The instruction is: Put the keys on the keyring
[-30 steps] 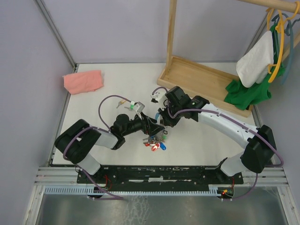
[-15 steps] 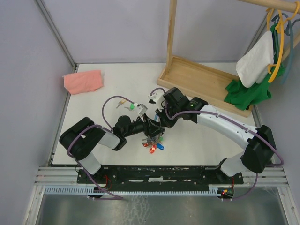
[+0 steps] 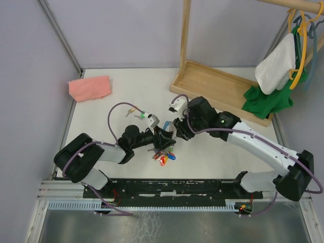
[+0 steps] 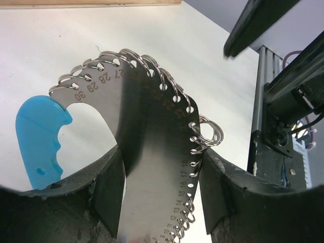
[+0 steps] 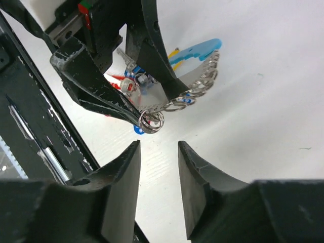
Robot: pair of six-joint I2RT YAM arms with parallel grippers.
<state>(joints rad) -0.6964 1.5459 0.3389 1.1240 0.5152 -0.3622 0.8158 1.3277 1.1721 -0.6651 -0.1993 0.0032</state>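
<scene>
The keyring is a bunch of coloured-head keys [image 3: 163, 158] hanging from a grey curved plate [image 4: 152, 126] edged with small rings. A light-blue tag [image 4: 40, 142] sits at its end. My left gripper [image 4: 161, 154] has closed its pads on the plate's two edges, mid-table [image 3: 163, 137]. My right gripper [image 5: 158, 144] is open and holds nothing. Its tips are just short of a doubled split ring [image 5: 152, 121] on the plate's rim [image 3: 177, 130]. The two loose keys, tan-headed [image 3: 132, 110] and green-headed [image 3: 144, 115], lie on the table left of the grippers.
A pink cloth [image 3: 90, 87] lies at the back left. A wooden rack base [image 3: 220, 88] with an upright post [image 3: 185, 35] stands at the back right. White and green clothes [image 3: 276, 76] hang on the far right.
My right gripper has opened and drawn back from the ring it was shut on. My left jaws have narrowed onto the curved plate. The right arm's elbow has swung right.
</scene>
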